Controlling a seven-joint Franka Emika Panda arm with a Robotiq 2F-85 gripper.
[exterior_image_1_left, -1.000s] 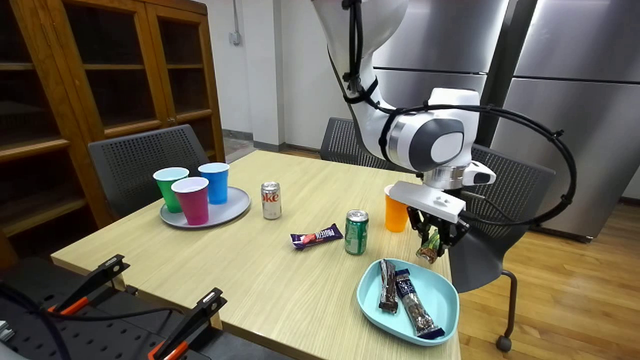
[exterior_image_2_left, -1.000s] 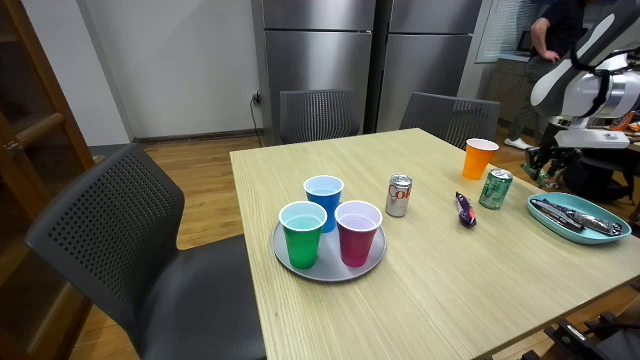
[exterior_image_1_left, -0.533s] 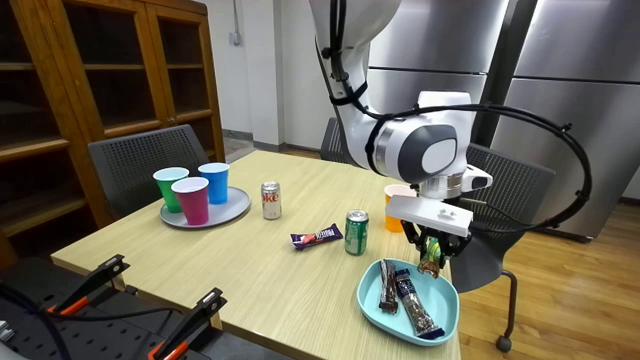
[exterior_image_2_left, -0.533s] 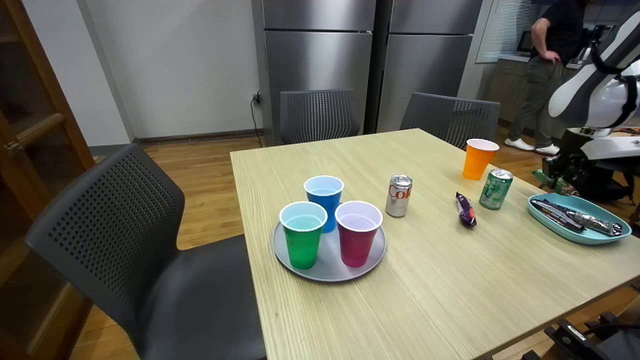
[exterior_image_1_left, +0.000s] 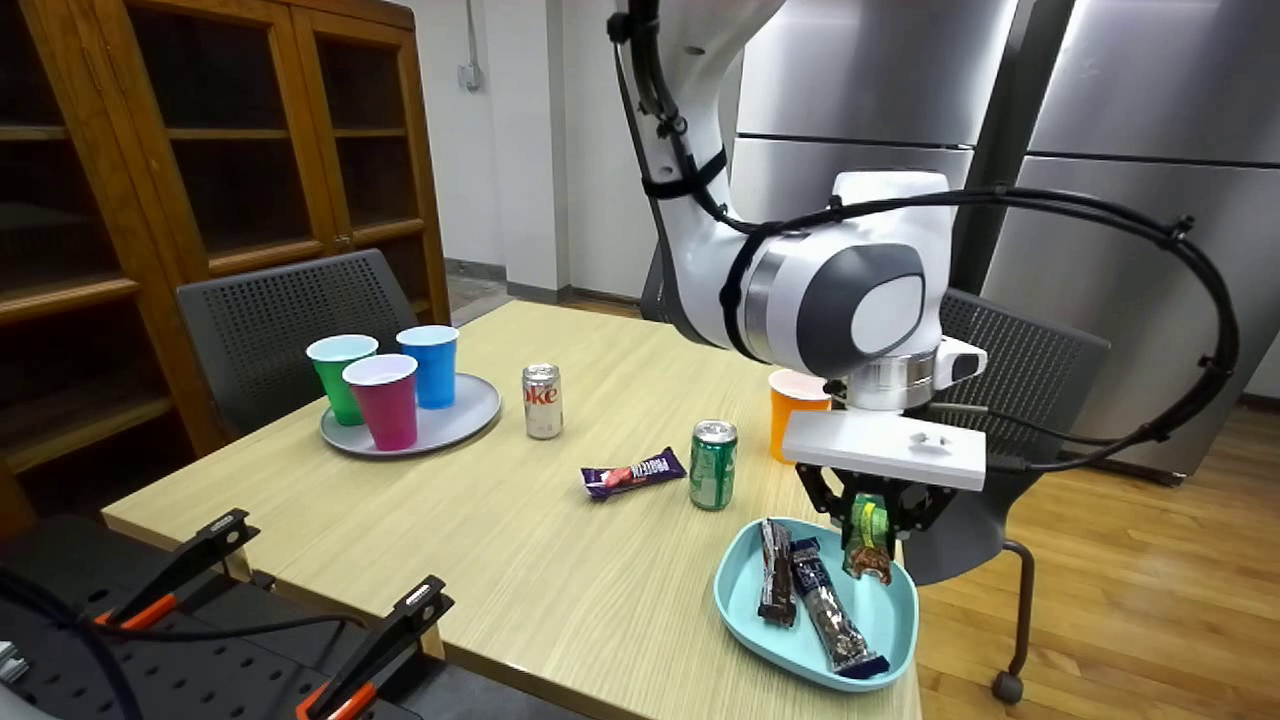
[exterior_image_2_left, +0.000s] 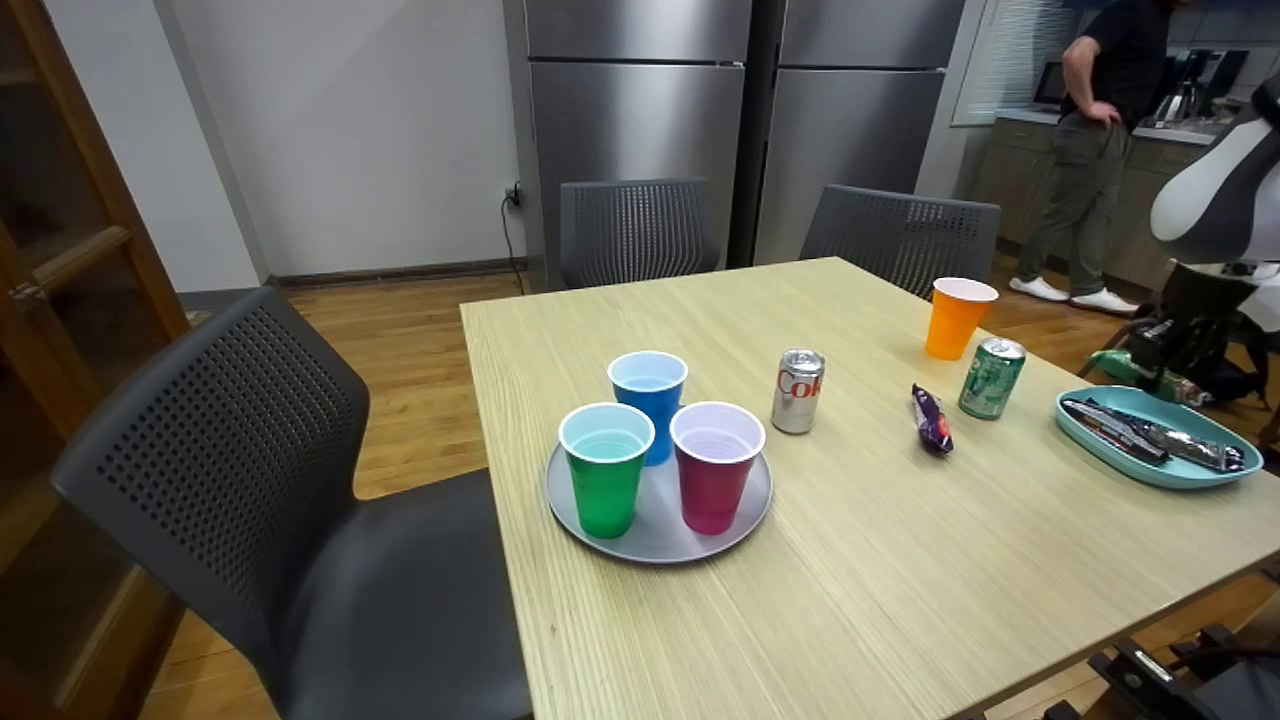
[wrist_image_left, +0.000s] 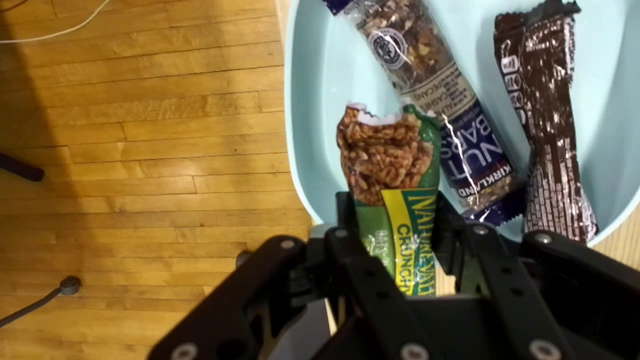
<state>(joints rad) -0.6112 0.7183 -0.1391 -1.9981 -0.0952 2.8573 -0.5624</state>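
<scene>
From left in both exterior views come a plate (exterior_image_1_left: 472, 417) of cups (exterior_image_1_left: 388, 412), a silver can (exterior_image_1_left: 543, 403), a purple bar (exterior_image_1_left: 633, 474), a green can (exterior_image_1_left: 712, 466) and a tray (exterior_image_1_left: 885, 605), over whose edge the gripper (wrist_image_left: 392, 207), jaws partway closed, pinches a granola bar (wrist_image_left: 382, 165).

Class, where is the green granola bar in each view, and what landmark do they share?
In an exterior view: green granola bar, lower right.
In an exterior view: green granola bar, far right.
Wrist view: green granola bar, right of centre, in the gripper.
Shared landmark: turquoise tray.
</scene>
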